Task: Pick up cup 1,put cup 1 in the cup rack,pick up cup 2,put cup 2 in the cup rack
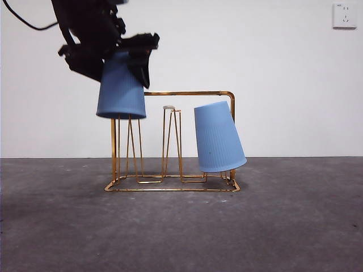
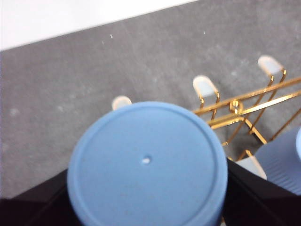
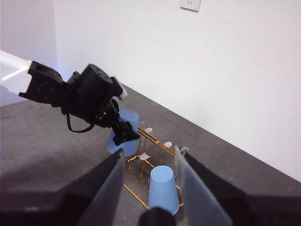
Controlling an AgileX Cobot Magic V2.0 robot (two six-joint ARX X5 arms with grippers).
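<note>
- Cup 2 (image 1: 121, 86), a ribbed blue cup, hangs upside down in the air above the left end of the cup rack (image 1: 172, 185) in the front view, its open rim just at the tops of the pegs there.
- The left gripper (image 1: 122, 54) pinches this cup by its upper part, a black jaw on either side; in the left wrist view the cup's flat round base (image 2: 146, 162) fills the space between the jaws.
- From the left wrist camera, white peg tips (image 2: 205, 86) of the rack show beyond the held cup, one of them peeking out just past its edge.
- Cup 1 (image 1: 218, 136), the same blue, already sits upside down over a peg at the right end of the rack, leaning so its base tips toward the middle of the rack and its rim rests near the rack's right corner.
- The rack is thin gold wire with a rectangular base on the grey table (image 1: 181, 232), a tall arched frame along the middle, and a bare hairpin peg (image 1: 172, 141) standing free in the middle between the two cups.
- The right gripper (image 3: 150, 181) waits well back from the rack and above the table, its jaws spread apart with nothing between them; its camera looks down on both cups and the left arm.
- A white wall socket (image 1: 344, 15) sits high on the white wall behind.
</note>
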